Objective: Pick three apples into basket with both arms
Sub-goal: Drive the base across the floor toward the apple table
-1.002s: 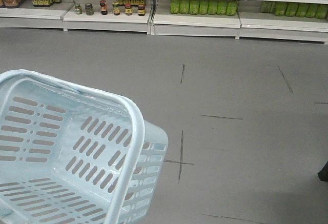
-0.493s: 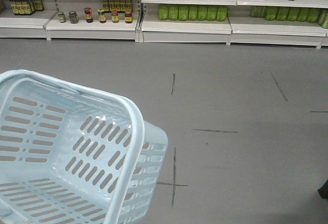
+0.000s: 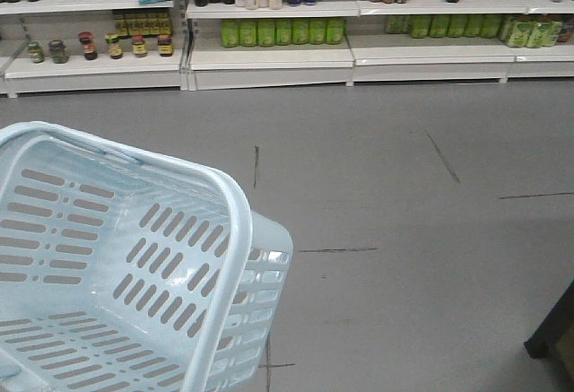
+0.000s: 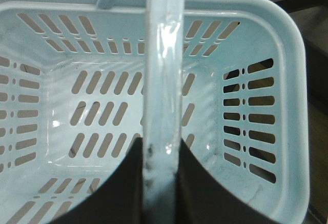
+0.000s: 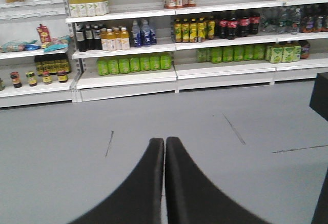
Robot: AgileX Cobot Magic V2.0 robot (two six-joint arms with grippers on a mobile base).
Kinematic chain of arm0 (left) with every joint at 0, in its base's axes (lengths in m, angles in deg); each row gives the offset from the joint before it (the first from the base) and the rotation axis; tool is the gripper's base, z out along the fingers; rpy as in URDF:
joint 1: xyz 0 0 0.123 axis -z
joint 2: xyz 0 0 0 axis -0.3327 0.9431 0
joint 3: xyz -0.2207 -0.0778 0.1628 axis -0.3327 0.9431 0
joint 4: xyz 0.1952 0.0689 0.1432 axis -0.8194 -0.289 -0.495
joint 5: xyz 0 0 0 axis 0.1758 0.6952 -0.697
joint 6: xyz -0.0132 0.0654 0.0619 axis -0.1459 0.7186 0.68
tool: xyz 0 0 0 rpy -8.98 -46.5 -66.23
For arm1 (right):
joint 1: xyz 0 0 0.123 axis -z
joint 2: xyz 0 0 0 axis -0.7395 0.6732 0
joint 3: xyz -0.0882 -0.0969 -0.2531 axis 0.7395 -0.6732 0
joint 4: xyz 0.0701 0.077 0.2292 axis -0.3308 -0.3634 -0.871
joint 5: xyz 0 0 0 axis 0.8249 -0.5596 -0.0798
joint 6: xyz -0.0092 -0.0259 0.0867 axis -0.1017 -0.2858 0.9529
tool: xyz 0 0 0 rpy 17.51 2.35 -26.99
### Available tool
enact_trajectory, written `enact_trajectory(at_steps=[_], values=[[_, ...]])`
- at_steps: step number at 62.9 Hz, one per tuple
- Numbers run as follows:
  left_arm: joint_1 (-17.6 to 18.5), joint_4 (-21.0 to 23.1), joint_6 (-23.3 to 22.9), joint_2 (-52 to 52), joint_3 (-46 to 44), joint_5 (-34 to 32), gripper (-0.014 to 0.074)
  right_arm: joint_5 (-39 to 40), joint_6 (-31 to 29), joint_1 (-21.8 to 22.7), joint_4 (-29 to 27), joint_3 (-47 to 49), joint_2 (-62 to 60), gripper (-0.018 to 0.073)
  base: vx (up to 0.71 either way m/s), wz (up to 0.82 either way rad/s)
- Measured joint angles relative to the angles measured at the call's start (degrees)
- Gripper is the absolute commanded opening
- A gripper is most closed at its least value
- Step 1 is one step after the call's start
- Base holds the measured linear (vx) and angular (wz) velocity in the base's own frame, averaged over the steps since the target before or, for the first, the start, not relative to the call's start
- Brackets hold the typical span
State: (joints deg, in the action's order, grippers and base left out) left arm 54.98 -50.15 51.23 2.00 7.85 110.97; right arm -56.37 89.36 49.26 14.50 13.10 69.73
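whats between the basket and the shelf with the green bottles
Only bare grey floor with a few thin dark marks, seen in the front-facing view between the basket and the green bottles.

We see smooth, glossy plastic on the basket (image 3: 269, 239), dark scuffs on its handle (image 4: 163, 55), and a matt floor (image 3: 404, 230).

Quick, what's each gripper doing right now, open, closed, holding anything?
Left gripper: closed on the basket handle.
Right gripper: closed, fingers pressed together, holding nothing.
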Motion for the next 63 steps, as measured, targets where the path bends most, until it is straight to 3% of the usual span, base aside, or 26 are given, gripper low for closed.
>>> enact_trajectory(at_steps=[63], values=[[0.0,-0.01,-0.06,0.0,0.0,0.0,-0.0006,0.0,0.0,0.0,0.0,0.0,0.0,-0.0008,0.17,-0.56]])
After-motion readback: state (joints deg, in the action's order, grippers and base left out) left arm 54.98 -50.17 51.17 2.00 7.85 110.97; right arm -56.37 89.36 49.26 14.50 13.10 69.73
